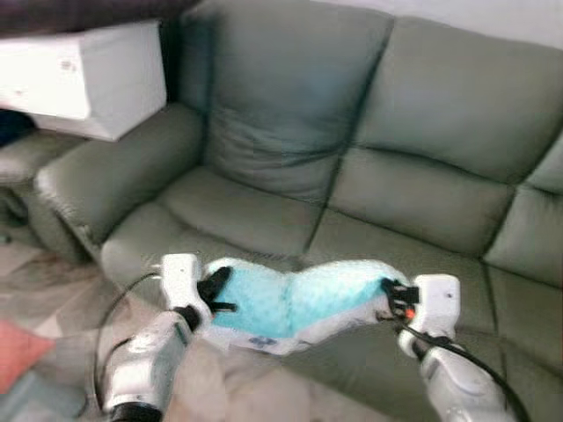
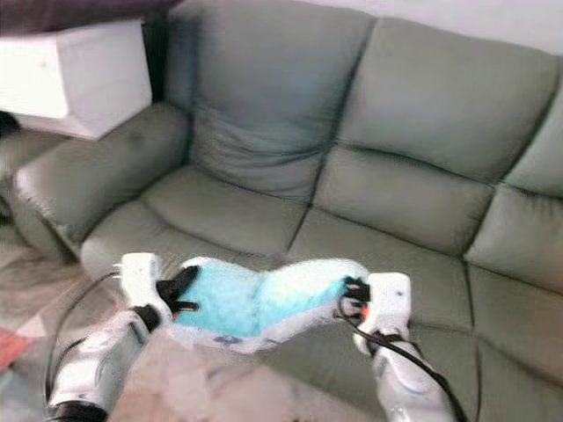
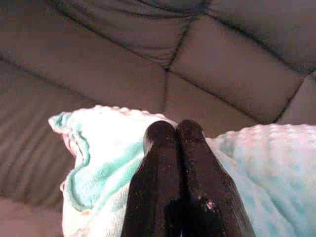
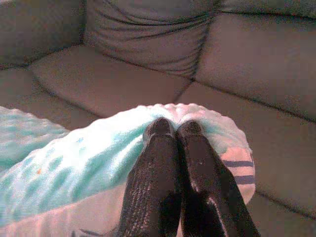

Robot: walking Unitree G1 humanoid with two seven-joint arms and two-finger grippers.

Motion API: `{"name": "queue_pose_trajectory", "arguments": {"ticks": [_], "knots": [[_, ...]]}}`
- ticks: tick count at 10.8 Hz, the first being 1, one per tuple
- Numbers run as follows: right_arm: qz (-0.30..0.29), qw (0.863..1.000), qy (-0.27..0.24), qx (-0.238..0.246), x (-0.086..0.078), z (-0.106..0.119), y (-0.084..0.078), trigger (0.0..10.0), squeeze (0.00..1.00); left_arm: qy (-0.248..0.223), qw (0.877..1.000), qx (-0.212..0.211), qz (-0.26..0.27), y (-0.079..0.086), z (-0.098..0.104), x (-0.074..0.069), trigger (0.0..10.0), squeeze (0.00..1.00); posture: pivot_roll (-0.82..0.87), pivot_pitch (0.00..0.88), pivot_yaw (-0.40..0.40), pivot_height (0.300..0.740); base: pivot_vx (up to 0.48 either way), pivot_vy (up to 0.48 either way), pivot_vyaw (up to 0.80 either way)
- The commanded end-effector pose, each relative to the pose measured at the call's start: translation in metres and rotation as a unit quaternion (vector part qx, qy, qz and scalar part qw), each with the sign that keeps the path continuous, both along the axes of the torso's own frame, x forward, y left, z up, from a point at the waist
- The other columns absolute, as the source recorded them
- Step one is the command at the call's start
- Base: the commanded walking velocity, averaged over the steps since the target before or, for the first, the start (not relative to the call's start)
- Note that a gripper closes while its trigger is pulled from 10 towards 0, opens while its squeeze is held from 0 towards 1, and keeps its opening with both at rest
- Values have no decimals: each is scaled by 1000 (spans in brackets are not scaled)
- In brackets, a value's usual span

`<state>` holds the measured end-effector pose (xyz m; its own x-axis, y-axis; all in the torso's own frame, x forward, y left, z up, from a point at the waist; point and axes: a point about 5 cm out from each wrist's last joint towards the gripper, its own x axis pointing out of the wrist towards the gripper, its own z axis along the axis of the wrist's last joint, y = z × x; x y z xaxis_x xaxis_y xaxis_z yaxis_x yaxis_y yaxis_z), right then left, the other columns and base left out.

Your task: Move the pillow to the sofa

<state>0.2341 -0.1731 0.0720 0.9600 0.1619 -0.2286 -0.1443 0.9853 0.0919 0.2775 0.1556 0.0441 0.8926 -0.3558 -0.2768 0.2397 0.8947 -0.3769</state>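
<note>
the turquoise pillow (image 1: 290, 303) hangs in the air just before the front edge of the grey-green sofa (image 1: 352, 176), sagging in the middle. the left gripper (image 1: 214, 294) is clamped on its left end, the right gripper (image 1: 393, 297) on its right end.

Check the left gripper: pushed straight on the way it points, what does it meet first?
Probably the sofa seat cushion. The left gripper, shut on the pillow, points past the pillow's edge at the seat, near the seam between cushions; depth is unclear.
</note>
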Motion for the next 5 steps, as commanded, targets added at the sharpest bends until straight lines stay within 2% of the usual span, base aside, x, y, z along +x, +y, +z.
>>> {"name": "queue_pose_trajectory", "arguments": {"ticks": [1, 5], "knots": [[-8, 1000, -5, -4, 0, 4, -7, 10000, 0, -10, 1000, 0, -3, -6, 4, 3, 10000, 0, -180, 104, -61, 740, 0, 480, 0], [-8, 1000, -5, -3, 1, 4, -5, 10000, 0, -15, 999, 5, -29, -11, 6, 1, 10000, 0, -178, 106, -61, 740, 0, 0, 0]]}}
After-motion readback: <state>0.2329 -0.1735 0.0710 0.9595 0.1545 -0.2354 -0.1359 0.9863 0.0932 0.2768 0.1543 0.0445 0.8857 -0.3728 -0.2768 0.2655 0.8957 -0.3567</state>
